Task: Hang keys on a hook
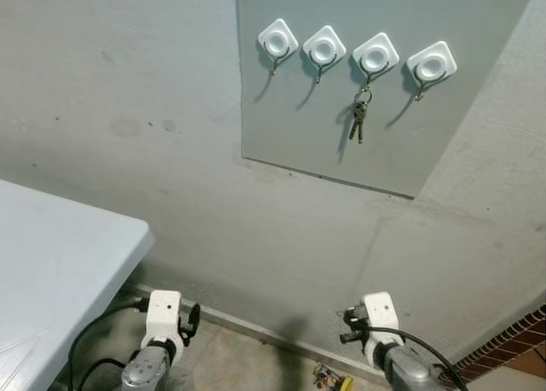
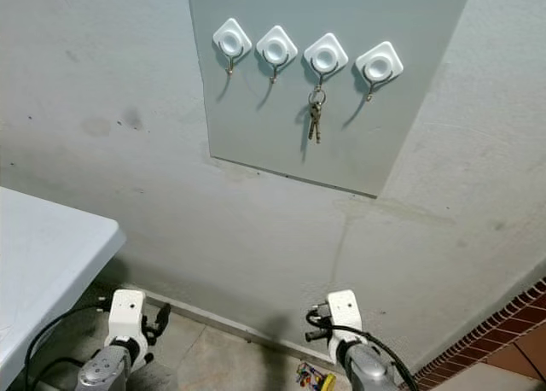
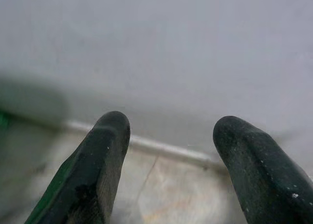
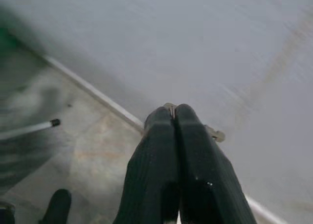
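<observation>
- Four white hooks sit in a row on a grey panel (image 1: 299,143) fixed to the wall.
- The keys (image 1: 359,118) hang from the third hook (image 1: 375,56) counted from the left.
- Left gripper (image 3: 168,155): well above the floor, jaws spread apart, nothing between them.
- Right gripper (image 4: 174,117): well above the skirting, jaws pressed together.
- A white worktop (image 1: 60,271) stands at the left.

No legible text, label, brand, number or sign appears on any surface (wall, panel (image 1: 299,126), hooks included).
</observation>
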### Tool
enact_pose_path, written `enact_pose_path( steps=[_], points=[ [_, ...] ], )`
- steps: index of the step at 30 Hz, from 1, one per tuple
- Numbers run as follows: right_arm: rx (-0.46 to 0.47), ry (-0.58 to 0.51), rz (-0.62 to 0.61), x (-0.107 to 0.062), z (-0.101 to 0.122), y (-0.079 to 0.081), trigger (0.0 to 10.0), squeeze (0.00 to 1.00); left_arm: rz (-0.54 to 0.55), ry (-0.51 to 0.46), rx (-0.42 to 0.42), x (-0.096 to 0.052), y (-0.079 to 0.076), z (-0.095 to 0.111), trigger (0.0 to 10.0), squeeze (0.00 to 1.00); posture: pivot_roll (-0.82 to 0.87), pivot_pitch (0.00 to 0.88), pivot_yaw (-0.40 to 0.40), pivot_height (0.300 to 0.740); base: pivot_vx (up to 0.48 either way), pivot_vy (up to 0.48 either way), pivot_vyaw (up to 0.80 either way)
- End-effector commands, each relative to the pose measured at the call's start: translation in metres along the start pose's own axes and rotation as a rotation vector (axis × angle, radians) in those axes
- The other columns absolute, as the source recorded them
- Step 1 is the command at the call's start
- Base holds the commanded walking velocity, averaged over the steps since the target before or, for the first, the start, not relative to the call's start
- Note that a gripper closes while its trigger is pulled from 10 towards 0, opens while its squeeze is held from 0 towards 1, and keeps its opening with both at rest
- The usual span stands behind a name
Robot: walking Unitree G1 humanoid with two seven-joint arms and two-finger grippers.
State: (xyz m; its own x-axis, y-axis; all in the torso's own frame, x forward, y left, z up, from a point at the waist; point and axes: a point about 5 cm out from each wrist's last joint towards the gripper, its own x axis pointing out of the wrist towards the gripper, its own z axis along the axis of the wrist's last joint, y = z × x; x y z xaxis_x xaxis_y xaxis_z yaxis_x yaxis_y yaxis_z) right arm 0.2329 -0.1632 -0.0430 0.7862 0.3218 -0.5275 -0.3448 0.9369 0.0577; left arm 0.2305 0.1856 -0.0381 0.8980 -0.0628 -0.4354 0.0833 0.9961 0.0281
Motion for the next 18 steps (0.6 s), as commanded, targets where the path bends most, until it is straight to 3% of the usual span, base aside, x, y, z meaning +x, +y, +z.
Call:
enact_pose_path(
  steps=[1,5,7,9,11,13,18],
  points=[
    [-0.047,-0.050,0.064,0.005,0.012,0.006,10.0,0.00,-0.035,-0.063,0.027,0.003,-0.002,0.011,10.0,0.00,-0.08,0.002,-0.022,0.740,0.000,0.000,0.00],
    [-0.093,-0.157,0.203,0.010,0.032,0.019,10.0,0.00,-0.106,-0.219,0.097,0.005,-0.013,0.033,10.0,0.00,-0.07,0.003,-0.022,0.740,0.000,0.000,0.00],
    [-0.103,-0.173,0.222,0.010,0.036,0.021,10.0,0.00,-0.114,-0.242,0.105,0.005,-0.014,0.037,10.0,0.00,-0.07,0.003,-0.022,0.740,0.000,0.000,0.00],
    [-0.148,-0.267,0.295,0.010,0.055,0.026,10.0,0.00,-0.137,-0.356,0.097,0.003,-0.019,0.055,10.0,0.00,-0.07,0.005,-0.024,0.740,0.000,0.000,0.00],
    [-0.163,-0.314,0.325,0.009,0.066,0.028,10.0,0.00,-0.144,-0.406,0.091,0.002,-0.021,0.064,10.0,0.00,-0.07,0.005,-0.024,0.740,0.000,0.000,0.00],
    [-0.140,-0.414,0.387,0.006,0.090,0.032,10.0,0.00,-0.158,-0.503,0.099,-0.003,-0.026,0.084,10.0,0.00,-0.07,0.007,-0.025,0.740,0.000,0.000,0.00],
    [-0.137,-0.576,0.475,-0.008,0.131,0.041,10.0,0.00,-0.175,-0.637,0.088,-0.015,-0.031,0.116,10.0,0.00,-0.07,0.012,-0.025,0.740,0.000,0.000,0.00]
  ],
)
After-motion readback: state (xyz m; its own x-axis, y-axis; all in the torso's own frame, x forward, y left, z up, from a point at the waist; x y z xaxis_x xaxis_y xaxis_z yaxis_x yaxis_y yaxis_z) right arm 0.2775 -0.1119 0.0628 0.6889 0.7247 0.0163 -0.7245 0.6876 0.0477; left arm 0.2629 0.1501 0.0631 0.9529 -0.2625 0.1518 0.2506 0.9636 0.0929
